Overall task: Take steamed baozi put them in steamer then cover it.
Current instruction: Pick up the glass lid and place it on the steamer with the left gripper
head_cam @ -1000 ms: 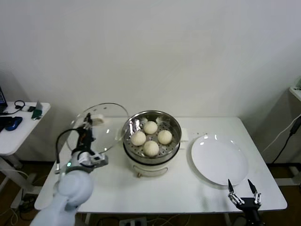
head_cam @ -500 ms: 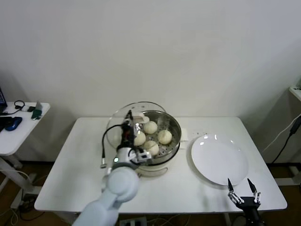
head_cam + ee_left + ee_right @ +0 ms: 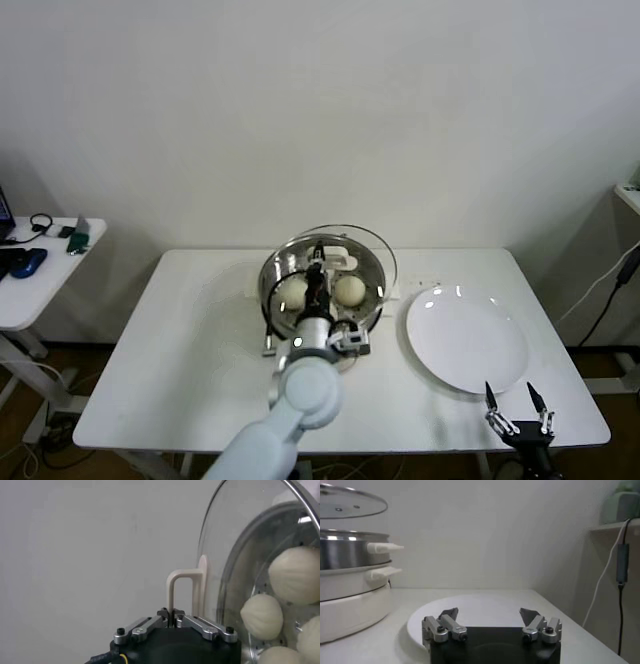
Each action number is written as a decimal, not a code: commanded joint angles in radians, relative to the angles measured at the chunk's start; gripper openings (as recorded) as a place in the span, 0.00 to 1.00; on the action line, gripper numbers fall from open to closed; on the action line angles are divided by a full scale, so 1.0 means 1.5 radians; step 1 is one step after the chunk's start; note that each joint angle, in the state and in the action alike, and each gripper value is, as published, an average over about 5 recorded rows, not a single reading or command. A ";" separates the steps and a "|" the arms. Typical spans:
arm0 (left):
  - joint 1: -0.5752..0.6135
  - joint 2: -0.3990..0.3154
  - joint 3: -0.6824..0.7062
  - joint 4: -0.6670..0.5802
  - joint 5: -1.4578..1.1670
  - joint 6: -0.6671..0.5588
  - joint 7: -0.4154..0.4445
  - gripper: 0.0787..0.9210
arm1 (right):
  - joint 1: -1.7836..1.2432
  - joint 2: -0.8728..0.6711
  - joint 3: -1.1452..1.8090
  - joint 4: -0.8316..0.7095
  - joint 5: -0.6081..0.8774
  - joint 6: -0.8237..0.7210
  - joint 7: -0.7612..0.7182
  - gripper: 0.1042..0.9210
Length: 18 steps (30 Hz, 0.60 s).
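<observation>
Cover (image 3: 345, 248) moved over steamer (image 3: 325, 300) | left gripper (image 3: 171, 618) clamps handle

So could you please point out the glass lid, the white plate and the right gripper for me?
glass lid (image 3: 347, 502): right wrist view, on its glass dome.
white plate (image 3: 466, 338): head view, on its bare middle.
right gripper (image 3: 490, 618): right wrist view, midway between its open jaws.

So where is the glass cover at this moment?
In the head view the cover hangs just above the steamer at the table's middle, not yet seated. The left hand is shut on its pale handle, and the white plate lies to its right.
</observation>
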 commanded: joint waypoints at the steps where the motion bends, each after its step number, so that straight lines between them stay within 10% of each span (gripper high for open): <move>1: -0.009 -0.016 -0.005 0.070 0.024 -0.008 -0.031 0.07 | -0.001 -0.001 -0.001 -0.005 0.002 0.008 0.000 0.88; 18: -0.003 -0.020 -0.020 0.106 0.037 -0.014 -0.035 0.07 | -0.001 -0.002 -0.001 -0.005 0.004 0.011 -0.003 0.88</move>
